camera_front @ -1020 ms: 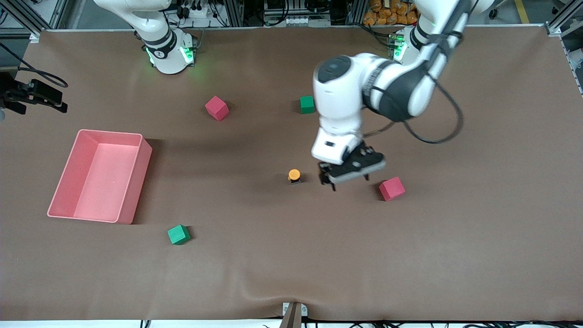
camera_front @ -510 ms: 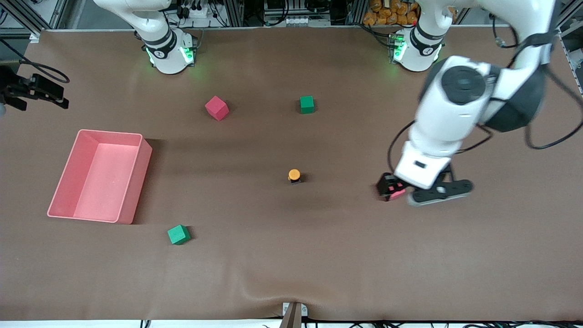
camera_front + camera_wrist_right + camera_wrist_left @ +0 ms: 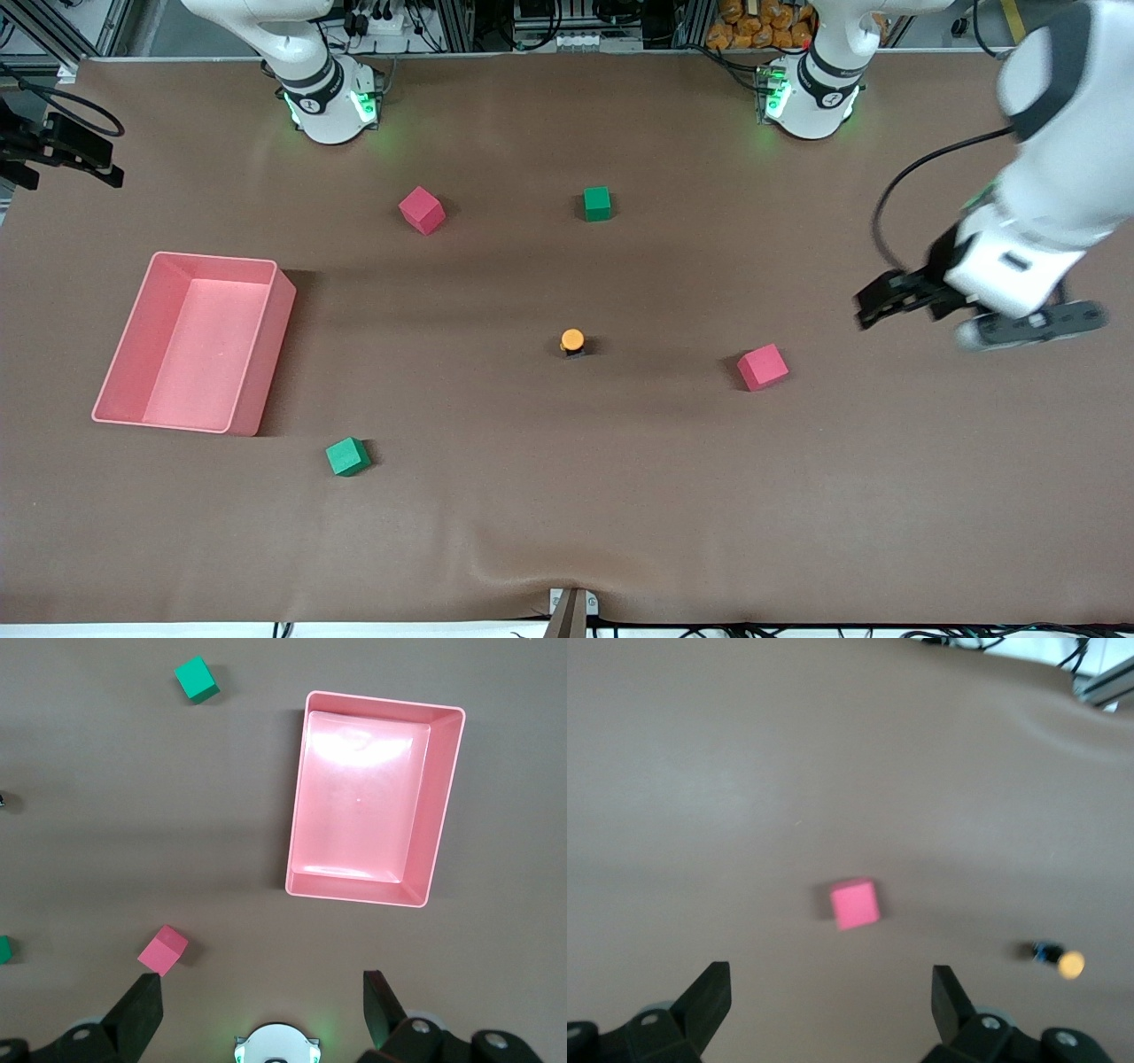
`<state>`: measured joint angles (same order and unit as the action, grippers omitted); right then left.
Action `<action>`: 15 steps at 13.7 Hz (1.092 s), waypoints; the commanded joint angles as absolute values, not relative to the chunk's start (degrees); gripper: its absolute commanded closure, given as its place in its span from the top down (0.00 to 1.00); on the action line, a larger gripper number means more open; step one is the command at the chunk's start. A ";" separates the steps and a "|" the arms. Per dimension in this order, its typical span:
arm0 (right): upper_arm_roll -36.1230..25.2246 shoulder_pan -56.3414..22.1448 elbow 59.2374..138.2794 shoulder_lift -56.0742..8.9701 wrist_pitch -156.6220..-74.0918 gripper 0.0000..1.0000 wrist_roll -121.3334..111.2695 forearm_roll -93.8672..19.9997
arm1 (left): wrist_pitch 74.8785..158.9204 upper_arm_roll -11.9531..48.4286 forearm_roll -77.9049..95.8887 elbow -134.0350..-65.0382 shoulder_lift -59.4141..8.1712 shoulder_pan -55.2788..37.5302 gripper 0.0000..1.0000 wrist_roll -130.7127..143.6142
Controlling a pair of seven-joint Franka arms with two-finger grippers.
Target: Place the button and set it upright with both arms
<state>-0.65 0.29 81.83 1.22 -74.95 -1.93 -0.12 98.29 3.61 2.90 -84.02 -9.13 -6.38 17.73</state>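
the button (image 3: 573,341) is seen standing on the brown tabletop (image 3: 567,532) near the middle, orange cap up. it sits between the green cube (image 3: 347,456) and the red cube (image 3: 762,367), well apart from both, and nothing touches it.

the left gripper (image 3: 895,299) is held up in the air over the tabletop at the left arm's end. its fingers are spread wide and nothing is held in them.

the right gripper (image 3: 261,1014) waits high over its own base, with the pink bin (image 3: 368,797) in its wrist view. its fingers are wide open too, and empty.

the placing step looks done, since the button seems to be upright. little is thought to be left: only that the button be checked and the arms kept away from it.
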 commanded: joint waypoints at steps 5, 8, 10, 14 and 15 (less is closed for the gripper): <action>-1.14 0.26 81.21 1.06 -73.04 1.00 -0.88 0.26 | 88.24 -1.76 5.54 -88.76 1.57 -8.70 1.00 13.18; -1.14 0.09 81.21 0.88 -73.83 1.00 -0.97 0.18 | 88.15 -4.56 4.66 -89.48 3.17 -8.96 1.00 9.69; -1.05 -0.17 81.30 0.53 -74.97 1.00 -0.97 0.18 | 88.15 -8.77 4.04 -89.12 2.90 -9.14 1.00 2.15; -0.88 -0.35 81.56 -0.09 -76.55 1.00 -0.97 0.18 | 87.02 -10.46 0.81 -89.30 4.04 -9.49 1.00 -1.06; -0.88 -0.44 81.48 -0.09 -77.16 1.00 -0.97 0.09 | 85.62 -10.29 0.10 -89.56 4.13 -9.49 1.00 1.12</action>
